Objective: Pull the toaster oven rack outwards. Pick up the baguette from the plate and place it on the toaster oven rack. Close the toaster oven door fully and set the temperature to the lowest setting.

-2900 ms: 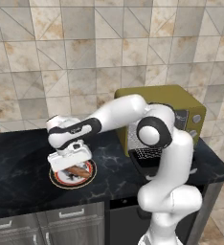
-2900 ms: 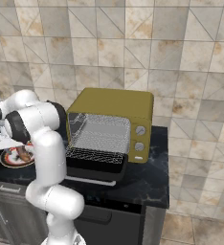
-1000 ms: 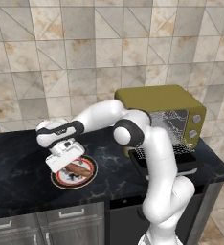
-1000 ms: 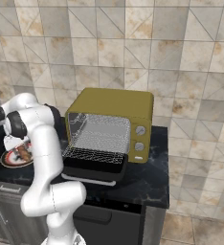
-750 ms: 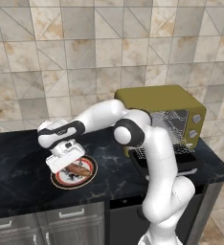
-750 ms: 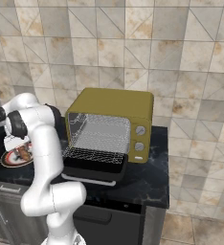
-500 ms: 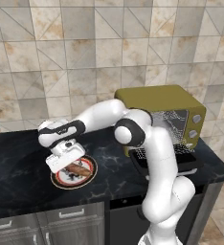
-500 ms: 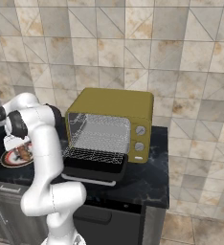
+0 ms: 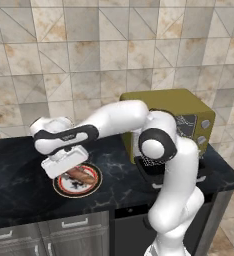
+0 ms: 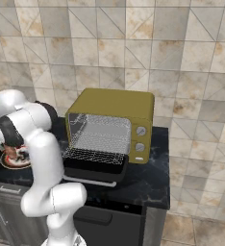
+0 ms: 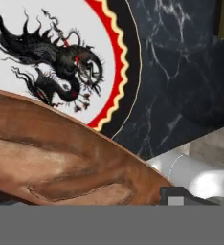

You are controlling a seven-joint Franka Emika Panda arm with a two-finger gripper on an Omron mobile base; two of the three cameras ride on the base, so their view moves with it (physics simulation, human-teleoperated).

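Item: pick-up of the baguette (image 9: 80, 174), step two of the task, in hand

Baguette: held in the gripper just above the plate (image 9: 91, 187), on the dark marble counter (image 9: 19, 165) left of the toaster oven (image 9: 189, 107); in the hand view its brown crust sits right under the camera, across the plate's dragon drawing

Gripper (image 9: 64, 164): low over the plate, directly upon the loaf; the jaws are pressing on the crust

Toaster oven rack (image 10: 95, 154): drawn outwards over the toaster oven door (image 10: 93, 170), which lies folded down; first step judged done

Knobs (image 10: 141, 130): on the right front panel, untouched

Next move calls for: keeping the pinch across the loaf's width, a straight lift clear of the plate rim, then a long swing right to the rack; a loose hold risks the loaf rolling off
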